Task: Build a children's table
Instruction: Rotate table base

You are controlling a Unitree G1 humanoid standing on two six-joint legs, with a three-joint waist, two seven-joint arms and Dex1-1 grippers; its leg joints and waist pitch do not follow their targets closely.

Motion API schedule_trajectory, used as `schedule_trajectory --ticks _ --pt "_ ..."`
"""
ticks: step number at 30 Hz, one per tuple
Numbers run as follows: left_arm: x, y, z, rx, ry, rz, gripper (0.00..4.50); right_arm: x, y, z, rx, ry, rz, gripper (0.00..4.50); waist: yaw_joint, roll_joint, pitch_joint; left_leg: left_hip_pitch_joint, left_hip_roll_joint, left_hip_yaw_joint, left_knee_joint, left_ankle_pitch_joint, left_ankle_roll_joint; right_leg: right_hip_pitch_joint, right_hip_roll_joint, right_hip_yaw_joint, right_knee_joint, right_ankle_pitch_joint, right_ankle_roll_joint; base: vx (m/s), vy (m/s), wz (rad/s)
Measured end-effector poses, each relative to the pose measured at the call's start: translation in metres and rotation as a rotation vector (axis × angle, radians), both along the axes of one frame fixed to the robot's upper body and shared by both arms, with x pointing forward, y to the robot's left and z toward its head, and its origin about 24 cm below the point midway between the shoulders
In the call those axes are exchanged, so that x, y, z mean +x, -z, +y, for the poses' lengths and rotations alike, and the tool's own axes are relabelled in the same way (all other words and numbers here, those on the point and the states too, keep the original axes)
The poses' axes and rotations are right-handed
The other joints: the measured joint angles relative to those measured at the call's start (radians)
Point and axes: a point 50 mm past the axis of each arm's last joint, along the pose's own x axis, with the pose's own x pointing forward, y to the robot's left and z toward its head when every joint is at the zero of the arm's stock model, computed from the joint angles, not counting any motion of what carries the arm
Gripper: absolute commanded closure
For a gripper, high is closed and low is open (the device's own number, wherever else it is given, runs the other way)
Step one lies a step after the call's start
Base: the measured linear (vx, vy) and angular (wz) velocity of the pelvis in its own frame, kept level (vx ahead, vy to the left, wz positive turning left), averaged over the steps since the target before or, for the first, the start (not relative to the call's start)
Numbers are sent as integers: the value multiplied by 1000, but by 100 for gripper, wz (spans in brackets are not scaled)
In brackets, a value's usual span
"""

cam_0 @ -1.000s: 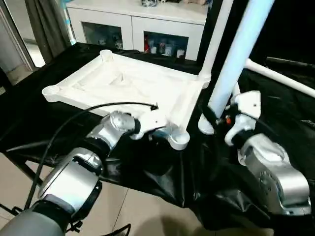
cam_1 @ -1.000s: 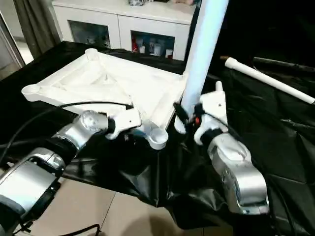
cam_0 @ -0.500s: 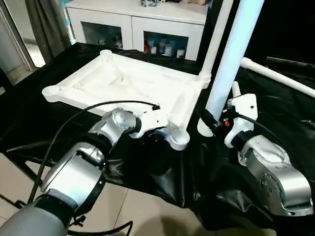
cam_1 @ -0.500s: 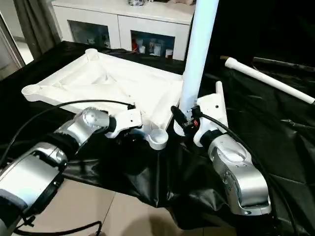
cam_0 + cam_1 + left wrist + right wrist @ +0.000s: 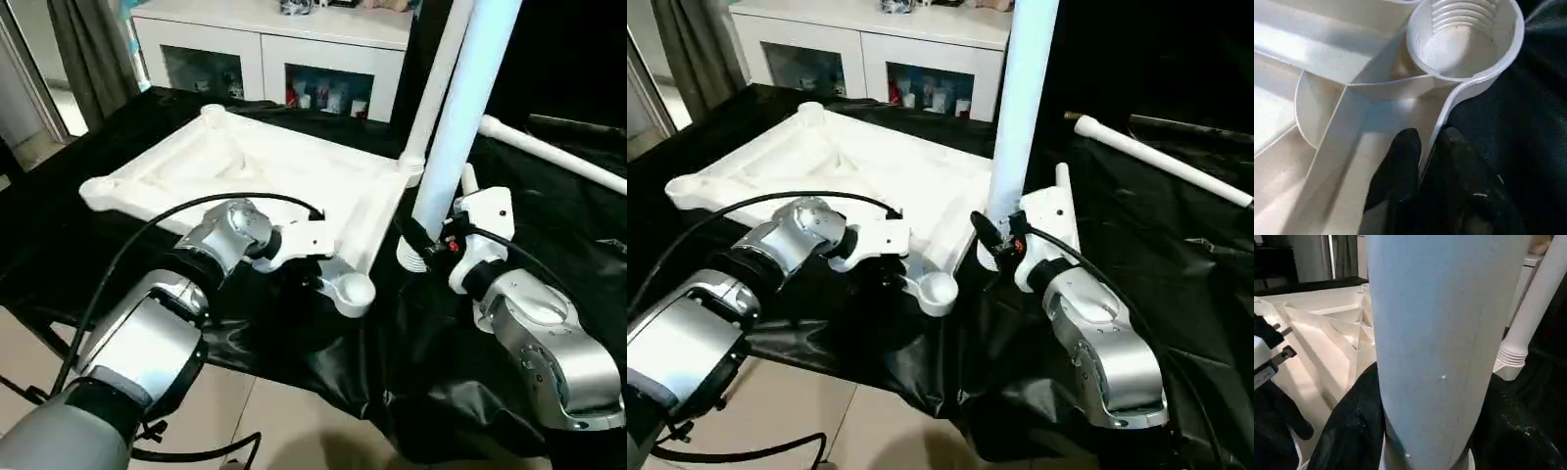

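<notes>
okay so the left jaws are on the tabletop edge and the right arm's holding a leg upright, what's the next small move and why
Probably turn the tabletop by its rim at the open near corner socket, keeping the leg held by the right gripper where it is. The left gripper pinches the tabletop rim beside that socket, turning it. The leg's end is held in the air above the black cloth just beside it, and one leg already stands in the far corner.

Probably a home living room: a white glass-door cabinet point(image 5: 274, 59) with small items inside, grey curtains point(image 5: 93, 49), tiled floor point(image 5: 284, 421), black-draped surface point(image 5: 549, 225).
</notes>
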Motion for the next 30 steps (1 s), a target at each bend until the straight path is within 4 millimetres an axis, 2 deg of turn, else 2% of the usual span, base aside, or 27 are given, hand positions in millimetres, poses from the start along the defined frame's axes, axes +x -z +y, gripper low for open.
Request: schedule_trajectory --ticks 11,16,21,30 --pt "-2 3 -1 -72 -125 29 419 0 4 2 20 2 17 261 -7 0 0 1 0 0 0 0 0 0 0 -1 0 1 0 0 0 0" --pt "-6 6 2 -136 -242 82 426 2 9 0 46 25 37 261 -13 0 0 1 0 1 -1 0 0 0 0 0 0 1 0 0 0 0" --pt "-15 10 0 -203 -345 63 431 2 9 -5 114 61 60 261 -18 1 -1 1 0 1 -1 0 0 0 0 -1 0 1 0 0 0 0" --pt "-38 22 -18 -334 -308 -33 448 4 17 -10 159 86 110 261 -19 3 -2 0 0 0 -2 0 0 -2 -1 -3 -4 1 0 0 0 0"
